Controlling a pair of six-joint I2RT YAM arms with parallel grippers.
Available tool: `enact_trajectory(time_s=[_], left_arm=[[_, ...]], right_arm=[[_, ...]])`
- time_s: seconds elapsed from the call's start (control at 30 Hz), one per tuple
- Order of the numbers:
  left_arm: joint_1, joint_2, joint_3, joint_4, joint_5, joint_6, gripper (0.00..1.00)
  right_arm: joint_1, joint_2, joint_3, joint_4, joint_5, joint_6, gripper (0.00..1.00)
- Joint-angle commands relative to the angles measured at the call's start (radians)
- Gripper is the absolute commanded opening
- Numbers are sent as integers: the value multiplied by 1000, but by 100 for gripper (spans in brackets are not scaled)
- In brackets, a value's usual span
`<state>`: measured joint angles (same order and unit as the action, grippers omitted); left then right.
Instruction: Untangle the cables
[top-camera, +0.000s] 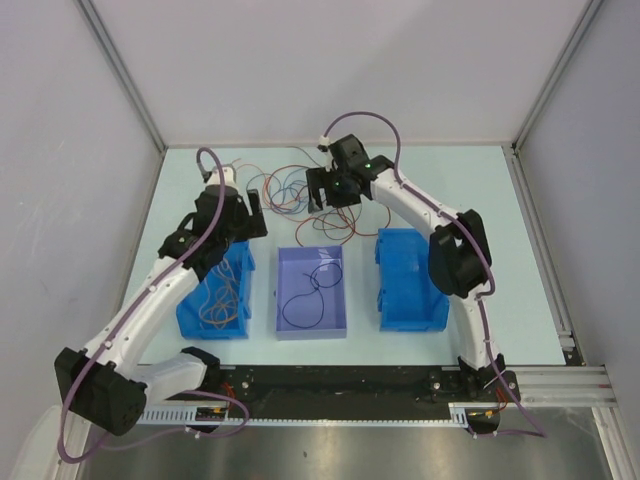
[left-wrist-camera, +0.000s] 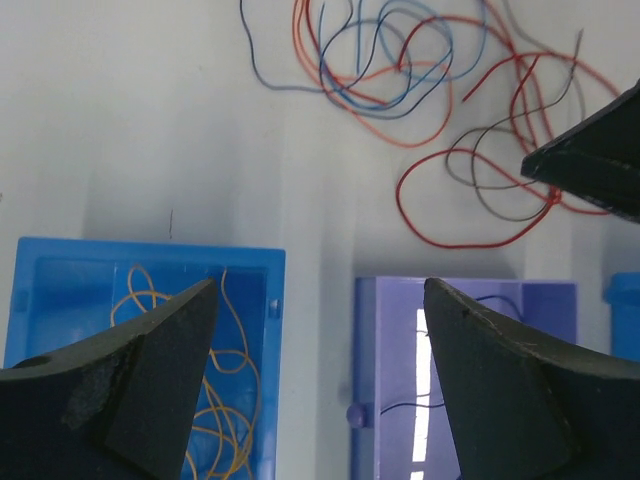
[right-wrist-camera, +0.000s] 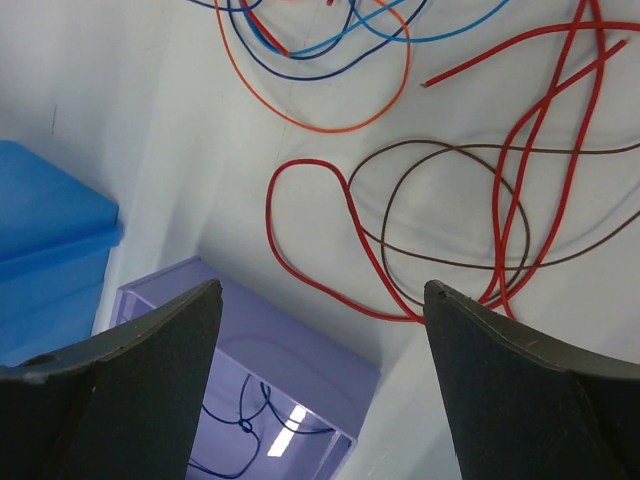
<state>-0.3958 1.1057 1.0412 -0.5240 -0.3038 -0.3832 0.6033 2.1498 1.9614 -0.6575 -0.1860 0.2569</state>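
I am hovering my left gripper (left-wrist-camera: 320, 288) and right gripper (right-wrist-camera: 320, 288) with jaws spread wide, both gripping nothing. The cables (top-camera: 300, 192) are lying tangled on the table (top-camera: 480, 200) just beyond them, with others in the left blue bin (top-camera: 215, 330) and lilac bin (top-camera: 312, 333). They are looking light, limp and slippery-thin. I am judging 1 strand best: pinching the red loop (right-wrist-camera: 270, 215) at its free outer curve and lifting gently, so it is not dragging its neighbours.
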Motion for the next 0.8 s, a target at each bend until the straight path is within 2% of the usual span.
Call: enact_trajectory(time_s=[0.0, 0.17, 0.43, 0.6, 0.77], left_arm=[[12, -4, -46, 36, 17, 21, 89], [15, 20, -59, 58, 31, 24, 89], [23, 10, -78, 61, 46, 30, 88], [23, -13, -89, 62, 51, 32, 88], [23, -18, -87, 64, 60, 33, 88]], right_arm=[[18, 34, 86, -14, -30, 7, 86], [21, 105, 154, -19, -35, 34, 86], [9, 222, 324, -21, 51, 103, 83], [-2, 312, 410, 1, 69, 140, 78], [-26, 350, 413, 70, 72, 188, 72]])
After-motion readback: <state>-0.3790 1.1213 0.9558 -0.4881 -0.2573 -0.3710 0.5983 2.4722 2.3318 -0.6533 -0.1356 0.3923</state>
